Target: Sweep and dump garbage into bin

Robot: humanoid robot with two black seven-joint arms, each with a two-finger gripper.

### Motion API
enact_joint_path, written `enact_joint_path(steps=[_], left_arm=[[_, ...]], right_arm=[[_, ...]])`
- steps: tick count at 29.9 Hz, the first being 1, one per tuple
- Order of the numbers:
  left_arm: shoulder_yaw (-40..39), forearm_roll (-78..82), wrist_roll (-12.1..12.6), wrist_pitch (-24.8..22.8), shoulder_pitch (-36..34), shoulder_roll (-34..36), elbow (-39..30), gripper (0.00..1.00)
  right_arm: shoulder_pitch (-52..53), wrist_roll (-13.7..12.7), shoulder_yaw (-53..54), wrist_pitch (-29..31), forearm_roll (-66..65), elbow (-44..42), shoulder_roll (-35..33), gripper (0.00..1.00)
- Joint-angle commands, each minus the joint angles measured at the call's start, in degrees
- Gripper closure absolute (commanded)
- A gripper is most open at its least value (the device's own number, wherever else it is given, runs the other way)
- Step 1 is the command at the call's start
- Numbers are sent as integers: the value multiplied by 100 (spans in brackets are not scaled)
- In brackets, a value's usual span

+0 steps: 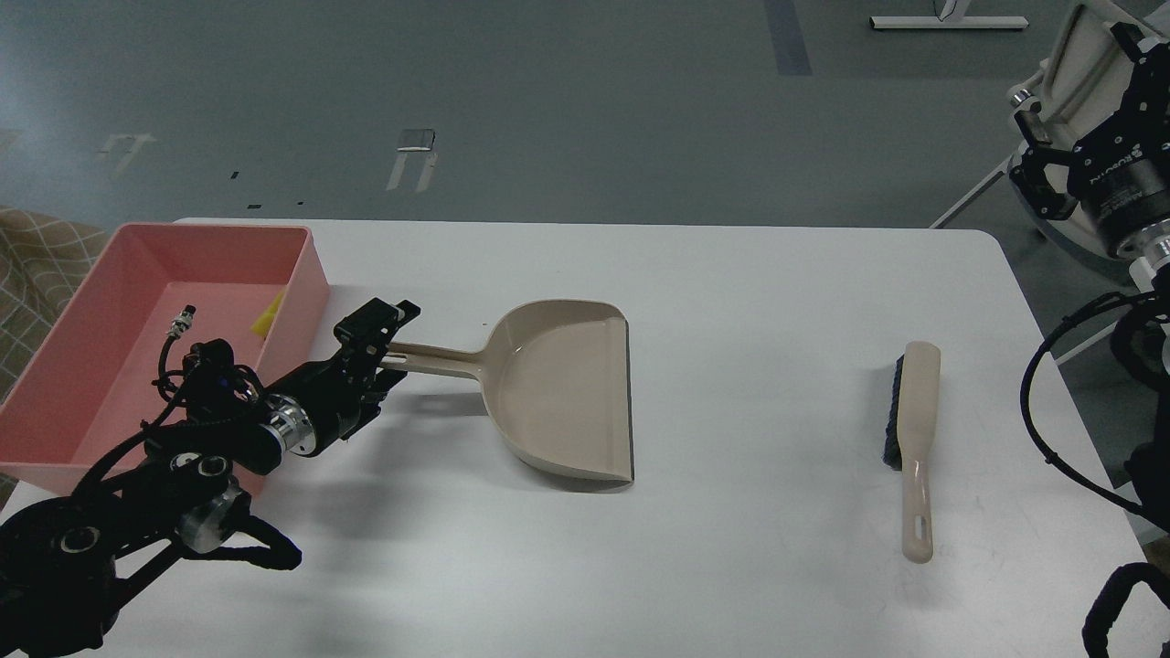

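The pink bin [309, 291] stands at the table's left edge. A yellow piece of the garbage, the sponge [268, 316], lies inside it by the right wall; the white slice is hidden or out of view. The beige dustpan [567, 388] lies flat and empty on the table, its handle [437, 358] pointing left. My left gripper [386, 340] is at the handle's end, its fingers spread above and below it, open. My right gripper [1088, 137] hangs off the table at the upper right, dark and seen from the side.
A beige hand brush [916, 439] with dark bristles lies on the white table [759, 302] to the right, handle toward me. My left arm's elbow and cables cover the bin's near right corner. Black cables of my right arm hang along the right edge.
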Motion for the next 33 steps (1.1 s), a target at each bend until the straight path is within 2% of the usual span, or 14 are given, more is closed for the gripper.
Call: enact_joint_path(steps=[1, 8, 16, 26, 33], left_arm=[[18, -9, 15, -97, 80, 174, -106, 3], [-17, -9, 24, -80, 422, 568, -782, 3], [-245, -79, 103, -88, 625, 1026, -1143, 3], [-1185, -114, 68, -176, 590, 1061, -1205, 2], [-2073, -570, 86, -501, 520, 1035, -1083, 2]], right_arm=[[-10, 0, 0, -1, 0, -2, -7, 0], [-53, 0, 18, -9, 0, -2, -7, 0], [-62, 0, 27, -18, 9, -2, 2, 0], [17, 0, 35, -141, 9, 16, 54, 0], [69, 0, 62, -185, 9, 59, 63, 0]])
